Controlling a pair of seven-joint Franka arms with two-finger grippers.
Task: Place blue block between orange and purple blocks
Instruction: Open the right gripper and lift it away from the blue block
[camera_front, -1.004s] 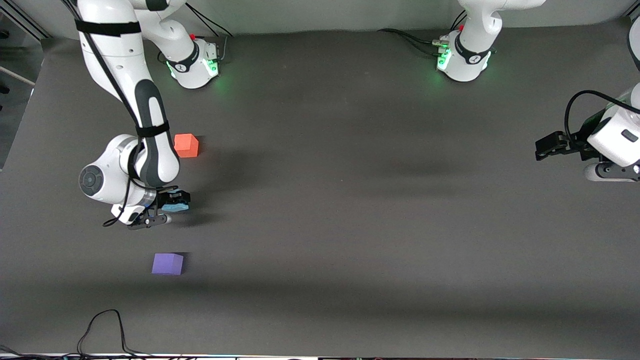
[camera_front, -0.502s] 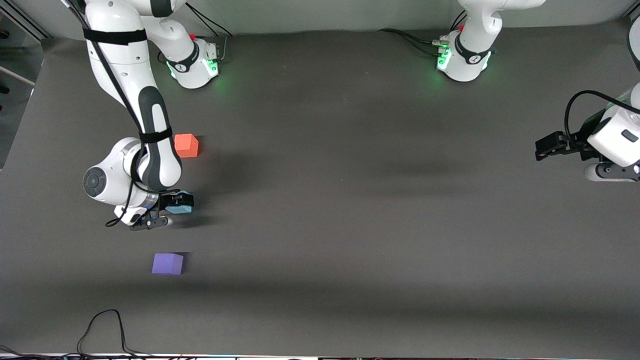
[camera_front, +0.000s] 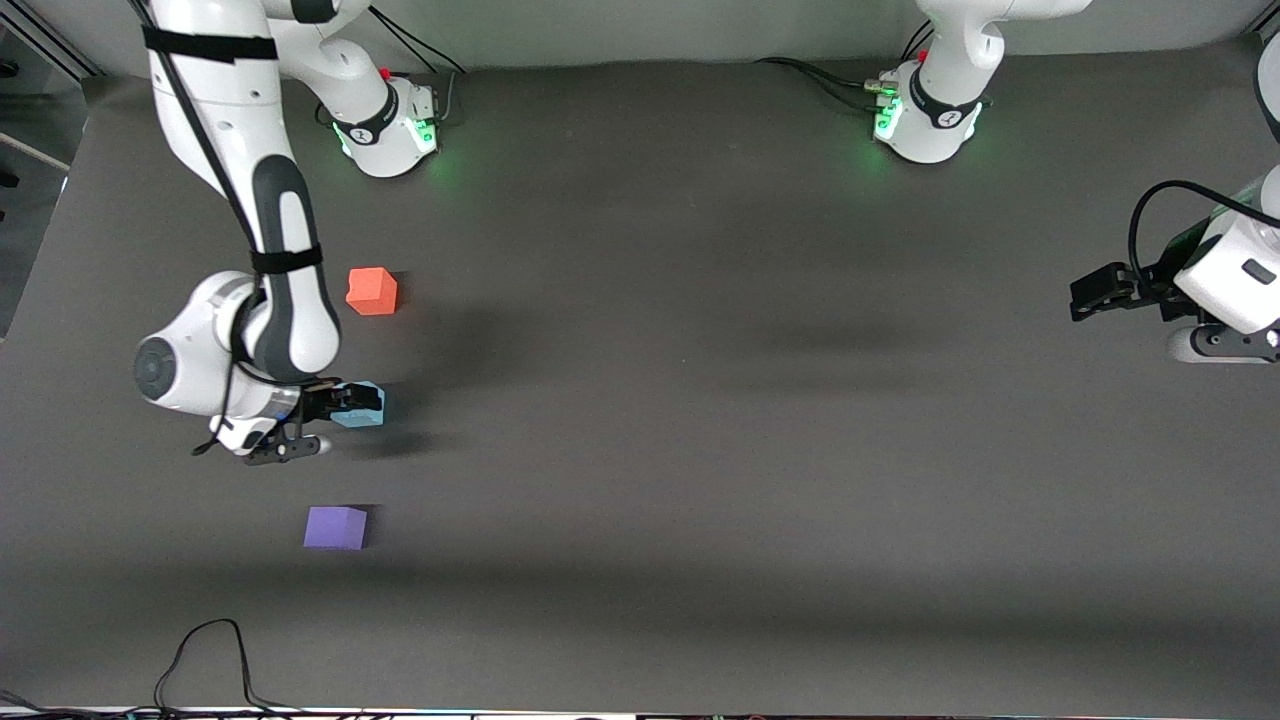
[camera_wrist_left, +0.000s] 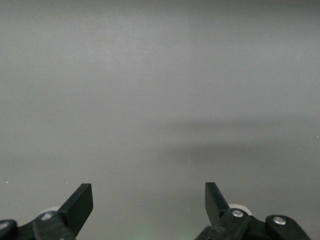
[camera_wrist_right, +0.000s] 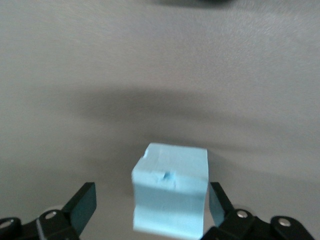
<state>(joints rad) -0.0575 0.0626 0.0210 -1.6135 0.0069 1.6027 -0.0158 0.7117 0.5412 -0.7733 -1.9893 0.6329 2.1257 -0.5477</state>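
While our right gripper (camera_front: 345, 408) stands spread around the blue block (camera_front: 358, 407), which sits between the orange block (camera_front: 372, 291) and purple block (camera_front: 335, 527), withdrawing might nudge it; our left gripper (camera_front: 1090, 297) waits wide.

Dark grey table mat (camera_front: 700, 450); black cable loop (camera_front: 205, 655) at camera-side edge.

The small sky-blue foam cube (camera_front: 362, 407) sits on the mat with a small nick in one face (seen in the right wrist view), between the orange-red matte cube (camera_front: 372, 291) and the nearer violet-purple matte cube (camera_front: 335, 527).
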